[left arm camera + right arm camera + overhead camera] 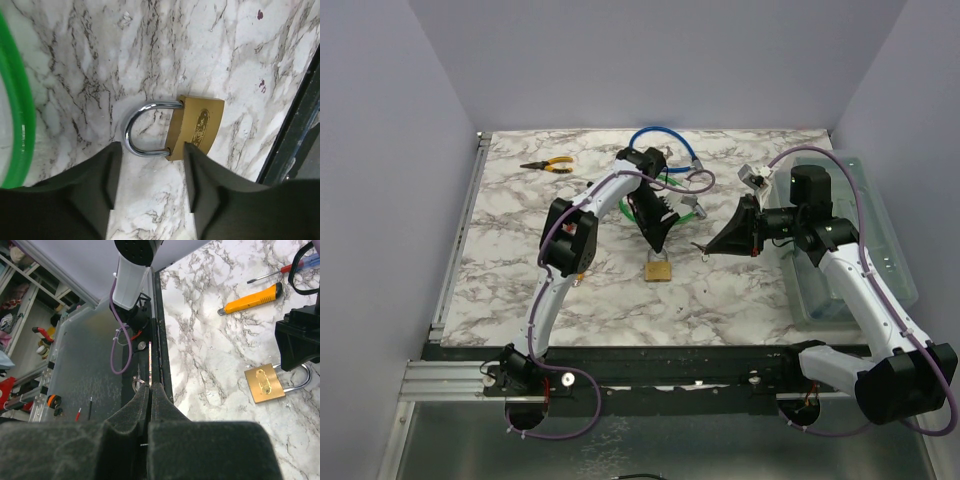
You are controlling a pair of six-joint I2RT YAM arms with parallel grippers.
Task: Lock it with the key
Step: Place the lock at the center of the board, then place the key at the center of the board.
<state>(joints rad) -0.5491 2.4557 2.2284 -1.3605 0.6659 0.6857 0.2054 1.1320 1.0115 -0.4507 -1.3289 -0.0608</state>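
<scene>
- The brass padlock (658, 268) lies flat on the marble table (520, 250), at the centre of the top view.
- In the left wrist view its steel shackle (142, 135) points to frame left, with both legs meeting the body.
- The left gripper (152, 148) hangs over the padlock with its jaws spread. One finger (97, 185) sits at lower left of the shackle and the other is by the near edge of the brass body. I cannot tell whether either touches it.
- The right gripper (150, 386) has its jaws pressed together on the key (150, 360), which is seen edge-on as a thin metal strip poking out past the tips.
- In the top view that key is just right of the padlock, apart from it.
- A green cable (20, 125) curves along the left edge of the left wrist view.
- A yellow utility knife (250, 299) and a screwdriver (270, 274) lie at upper right of the right wrist view.
</scene>
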